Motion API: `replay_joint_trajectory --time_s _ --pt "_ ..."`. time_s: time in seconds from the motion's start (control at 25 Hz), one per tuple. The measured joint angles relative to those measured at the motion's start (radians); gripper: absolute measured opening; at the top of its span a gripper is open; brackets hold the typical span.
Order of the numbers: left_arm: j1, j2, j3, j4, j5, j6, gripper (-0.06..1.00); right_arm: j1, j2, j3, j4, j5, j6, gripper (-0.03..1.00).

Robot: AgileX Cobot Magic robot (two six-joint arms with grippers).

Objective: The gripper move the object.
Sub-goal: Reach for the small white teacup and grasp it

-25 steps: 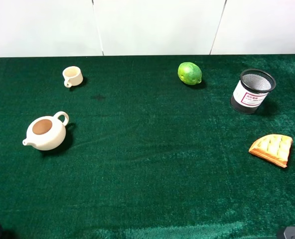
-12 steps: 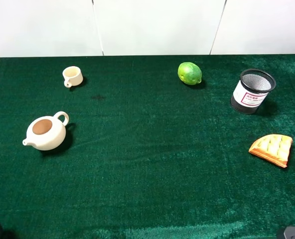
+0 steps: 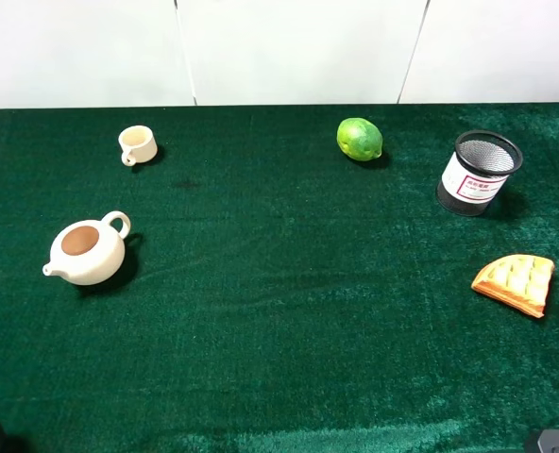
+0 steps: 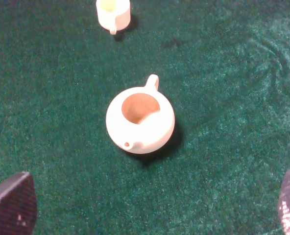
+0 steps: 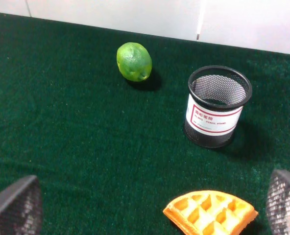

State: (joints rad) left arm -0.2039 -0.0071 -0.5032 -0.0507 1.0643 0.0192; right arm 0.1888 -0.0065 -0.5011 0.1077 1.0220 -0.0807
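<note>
While the left tool (image 4: 152,205) hangs spread and empty, the cup (image 3: 138,144) sits upper left on the bench (image 3: 289,311).
The teapot (image 3: 88,251) below it could be clipped or seized by mistake on approach.

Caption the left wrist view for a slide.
Left gripper, jaws open, facing lidless cream teapot; small cup beyond, green cloth.

Green felt table (image 3: 289,283): little cream cup (image 3: 138,144) back left, teapot (image 3: 86,251) nearer, lime (image 3: 359,139) mid-back, mesh pencil holder (image 3: 478,173) and waffle wedge (image 3: 516,282) on the right, all well apart.
</note>
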Motion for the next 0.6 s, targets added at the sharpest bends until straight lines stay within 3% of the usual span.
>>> replay_joint_trajectory --time_s 0.36,0.6 --pt "0.0 -0.001 -0.013 0.0 -0.076 0.0 0.99 0.0 0.0 0.0 0.0 0.0 0.0 0.69" --pt "0.002 0.081 -0.027 0.075 -0.123 0.0 0.99 0.0 0.0 0.0 0.001 0.0 0.0 0.69"
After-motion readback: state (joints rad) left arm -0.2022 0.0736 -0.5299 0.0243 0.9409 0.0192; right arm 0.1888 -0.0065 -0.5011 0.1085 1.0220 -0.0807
